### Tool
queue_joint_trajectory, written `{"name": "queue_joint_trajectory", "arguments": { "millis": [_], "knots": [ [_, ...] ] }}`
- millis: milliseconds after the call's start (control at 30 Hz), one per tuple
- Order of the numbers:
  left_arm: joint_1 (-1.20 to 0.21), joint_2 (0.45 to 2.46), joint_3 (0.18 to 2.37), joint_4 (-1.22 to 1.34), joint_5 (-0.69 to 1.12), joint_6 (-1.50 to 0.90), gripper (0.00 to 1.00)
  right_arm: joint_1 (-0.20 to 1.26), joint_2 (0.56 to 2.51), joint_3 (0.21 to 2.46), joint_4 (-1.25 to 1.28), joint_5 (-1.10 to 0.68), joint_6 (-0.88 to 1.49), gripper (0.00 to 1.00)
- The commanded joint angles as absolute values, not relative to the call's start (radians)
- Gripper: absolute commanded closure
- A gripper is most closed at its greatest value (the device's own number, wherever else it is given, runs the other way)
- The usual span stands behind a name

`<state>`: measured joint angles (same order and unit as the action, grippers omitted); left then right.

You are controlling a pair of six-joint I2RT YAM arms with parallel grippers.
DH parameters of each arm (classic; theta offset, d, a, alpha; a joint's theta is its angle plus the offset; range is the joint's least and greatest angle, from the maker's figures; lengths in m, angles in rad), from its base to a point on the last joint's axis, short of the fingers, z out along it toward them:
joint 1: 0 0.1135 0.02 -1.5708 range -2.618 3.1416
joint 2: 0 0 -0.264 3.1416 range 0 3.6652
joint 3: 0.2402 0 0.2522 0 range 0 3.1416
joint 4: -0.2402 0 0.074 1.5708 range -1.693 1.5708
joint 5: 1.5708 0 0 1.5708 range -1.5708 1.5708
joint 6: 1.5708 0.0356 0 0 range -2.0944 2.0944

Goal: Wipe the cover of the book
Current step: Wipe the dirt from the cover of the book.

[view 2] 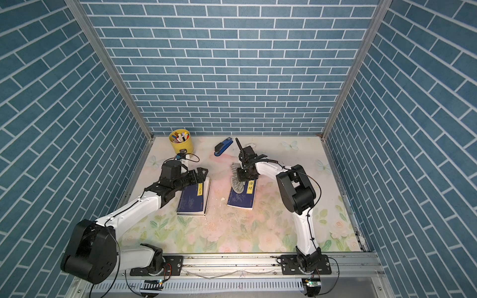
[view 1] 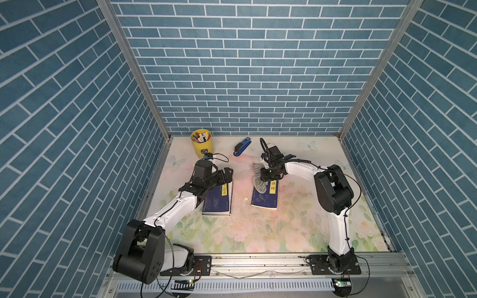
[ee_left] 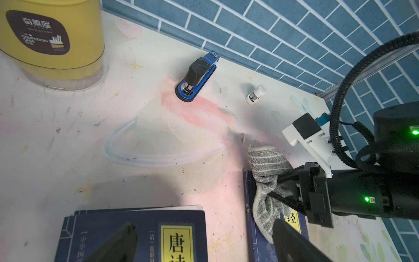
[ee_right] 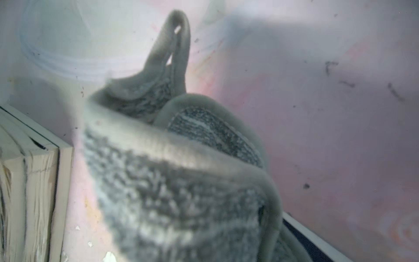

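Wiping step judged in hand: the right gripper (ee_left: 278, 188), jaws clenched on the grey cloth (view 1: 259, 183), lays it on the far end of the book (view 1: 264, 200), which lies right of centre on the table (view 1: 296, 232). Next move calls for dragging the cloth along the cover toward the near edge. The left gripper (view 1: 226, 173) gapes empty above a second book (view 1: 216, 205).

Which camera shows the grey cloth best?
The left wrist view: the grey cloth is sharp and nearly whole, pinched in the right tool. Both top views show it small, partly under the tool; the right wrist view is close but blurred.
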<state>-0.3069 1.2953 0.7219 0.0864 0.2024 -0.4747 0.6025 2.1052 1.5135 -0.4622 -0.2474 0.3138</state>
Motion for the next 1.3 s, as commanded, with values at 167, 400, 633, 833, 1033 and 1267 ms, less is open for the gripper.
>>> {"name": "queue_joint_trajectory", "arguments": {
  "millis": [167,400,633,833,1033,1267],
  "knots": [
    [-0.302,1.319,0.725,0.112,0.206,-0.468,0.02,0.707,1.936,1.153,-0.526,-0.200,0.320,1.00],
    [-0.302,1.386,0.777,0.127,0.231,-0.468,0.02,0.718,1.836,0.957,-0.447,-0.221,0.387,1.00],
    [-0.302,1.373,0.765,0.115,0.227,-0.464,0.02,0.576,2.019,1.239,-0.483,-0.211,0.339,1.00],
    [-0.302,1.316,0.723,0.101,0.197,-0.462,0.02,0.568,2.088,1.398,-0.550,-0.246,0.295,1.00],
    [-0.301,1.346,0.744,0.110,0.203,-0.464,0.02,0.621,1.949,1.172,-0.527,-0.250,0.301,1.00],
    [-0.301,1.431,0.804,0.134,0.227,-0.462,0.02,0.646,1.813,0.936,-0.456,-0.309,0.347,1.00]
  ]
}}
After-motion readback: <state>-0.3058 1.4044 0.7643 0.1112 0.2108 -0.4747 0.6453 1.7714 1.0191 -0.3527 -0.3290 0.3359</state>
